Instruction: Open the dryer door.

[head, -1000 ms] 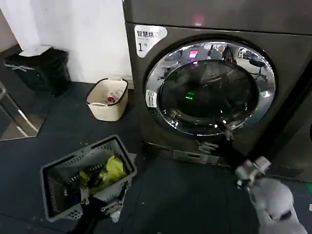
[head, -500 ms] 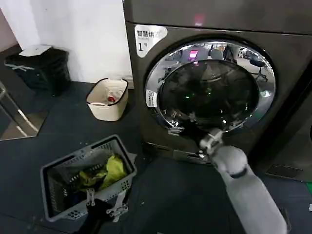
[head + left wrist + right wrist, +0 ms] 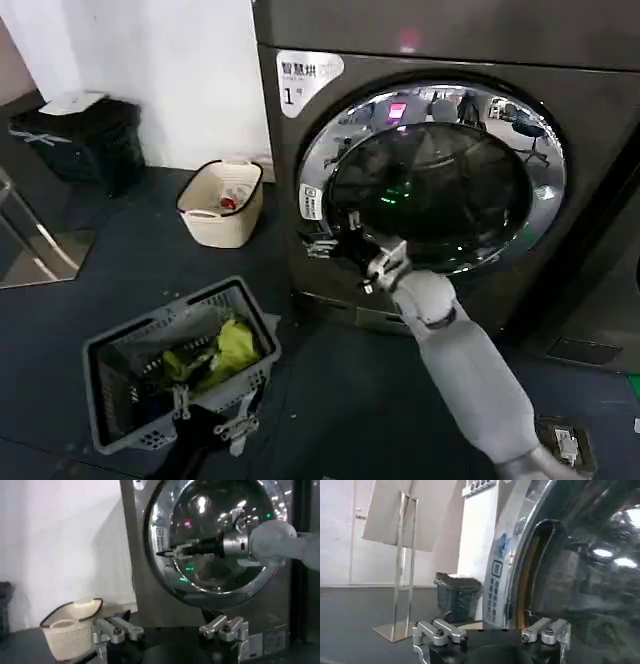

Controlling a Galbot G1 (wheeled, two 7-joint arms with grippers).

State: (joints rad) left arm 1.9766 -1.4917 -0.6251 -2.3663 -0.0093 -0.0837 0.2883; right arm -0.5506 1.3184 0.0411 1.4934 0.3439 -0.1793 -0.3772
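From the head camera I see the big dark grey-brown front-loading dryer [image 3: 440, 40], sticker "1" at its corner, with the round chrome-rimmed, dark-glass dryer door [image 3: 432, 180] shut flush. My right gripper [image 3: 330, 240] reaches to the door's left rim, just below the small white label; its fingers look spread. There is bare dark floor in front — the grey plastic laundry basket [image 3: 180, 360] and cream bucket [image 3: 220, 203] sit off to the left.

In the left wrist camera, the left gripper [image 3: 170, 630] hangs low with its fingers parted, well short of the door.

In the right wrist camera, the gripper's 2 fingers [image 3: 440, 631] stand apart, holding nothing — the chrome edge is close ahead.
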